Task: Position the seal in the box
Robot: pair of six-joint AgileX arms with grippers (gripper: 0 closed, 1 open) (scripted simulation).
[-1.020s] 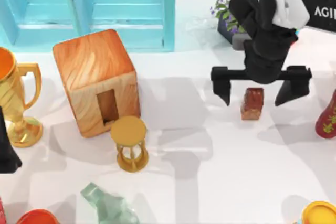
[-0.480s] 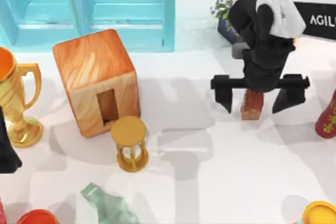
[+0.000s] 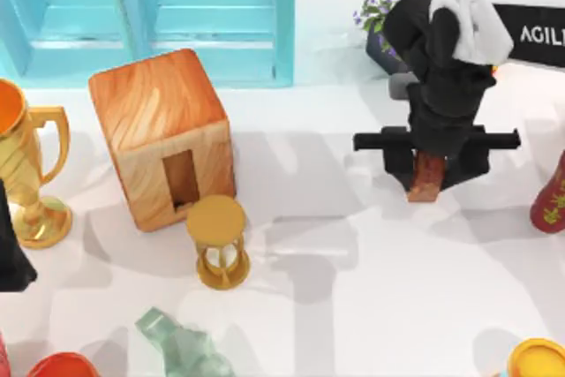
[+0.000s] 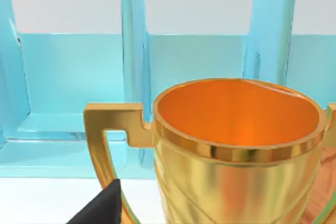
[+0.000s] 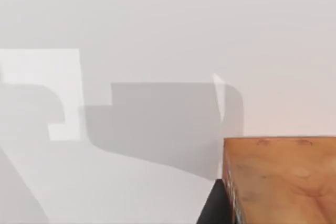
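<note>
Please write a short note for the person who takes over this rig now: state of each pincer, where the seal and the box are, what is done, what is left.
Right pincer: down over the seal, fingers closed against its two sides; the seal stands on the table, right of centre.
Left pincer: parked at the table's left edge, next to the gold trophy.
Box: left of centre, in front of the turquoise doors, with its dark opening facing the gold hourglass.
Done: seal gripped.
Left: lift it, carry it left to the box, put it through the opening, let go. The hourglass stands close to the opening, so take care there.
</note>
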